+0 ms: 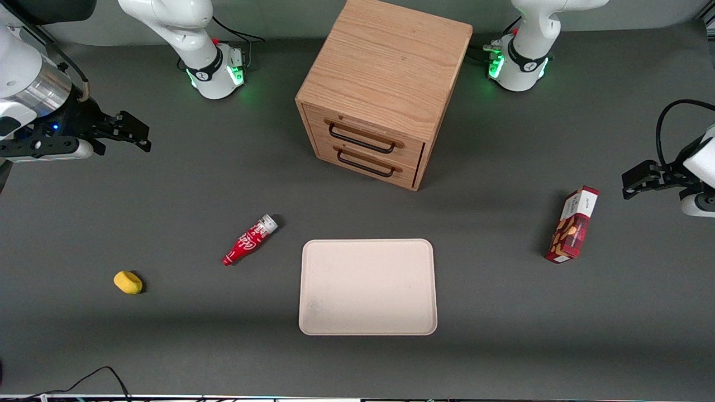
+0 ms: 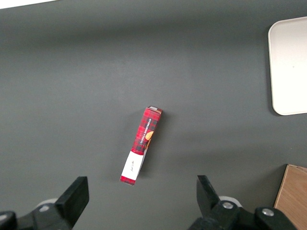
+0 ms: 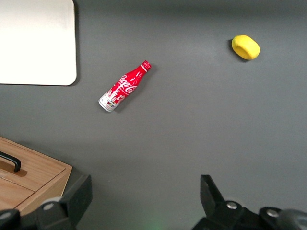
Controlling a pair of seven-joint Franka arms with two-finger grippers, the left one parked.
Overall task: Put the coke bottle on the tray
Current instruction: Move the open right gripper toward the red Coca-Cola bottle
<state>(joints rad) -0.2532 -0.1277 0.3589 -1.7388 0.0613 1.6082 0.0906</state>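
The coke bottle lies on its side on the grey table beside the tray, its silvery end toward the drawer cabinet and its red neck nearer the front camera. It also shows in the right wrist view. The tray is pale beige and flat with nothing on it; its corner shows in the right wrist view. My right gripper hangs high above the table at the working arm's end, well away from the bottle. It is open and empty, its fingers spread wide over bare table.
A wooden two-drawer cabinet stands farther from the camera than the tray. A yellow sponge-like lump lies toward the working arm's end. A red snack box lies toward the parked arm's end.
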